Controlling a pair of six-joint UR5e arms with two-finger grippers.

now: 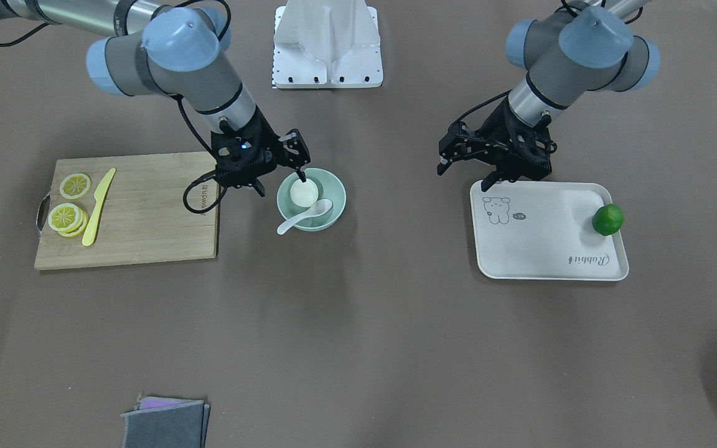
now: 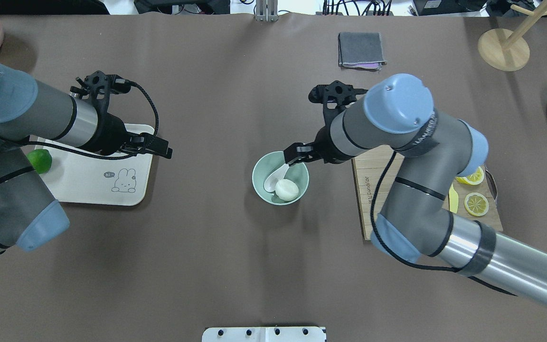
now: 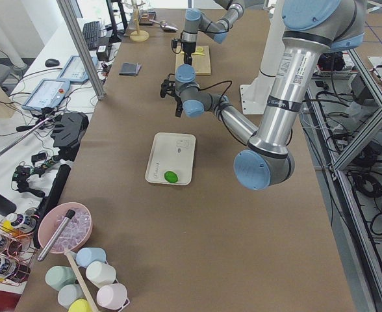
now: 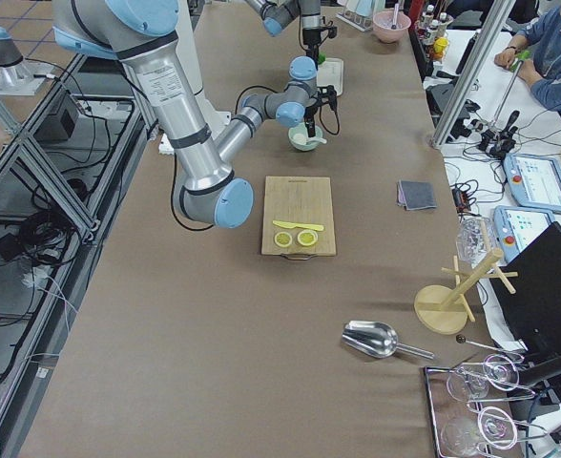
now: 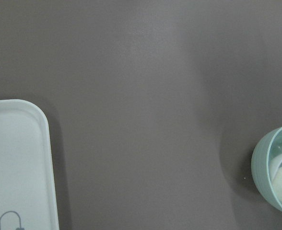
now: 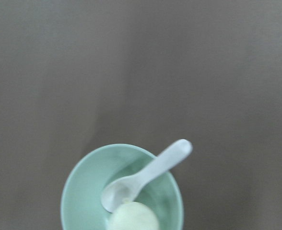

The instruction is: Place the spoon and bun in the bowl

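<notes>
Evidently both things were already in. The bun [image 1: 304, 193] sat inside the bowl [image 1: 338, 198], just left of centre in the front-facing frame. The spoon [image 1: 302, 218] lay close against it, scoop in the bowl and handle jutting over the rim toward the lower left. The right hand [image 1: 281, 182] hung over the bowl's upper left edge, released and grasping nothing; its jaws were spread, and one fingertip was just above the bun. The left hand [image 1: 465, 175] was likewise released and empty, poised over the upper left corner of the white tray [image 1: 545, 249] at the right of that frame, well apart from the bowl. We judged the placing step finished and only the retreat left. As we saw it, the next move called for the right hand to rise straight up off the bowl, since a sideways pull might catch the bun or the spoon's handle and tip something out onto the counter [image 1: 396, 323].
</notes>
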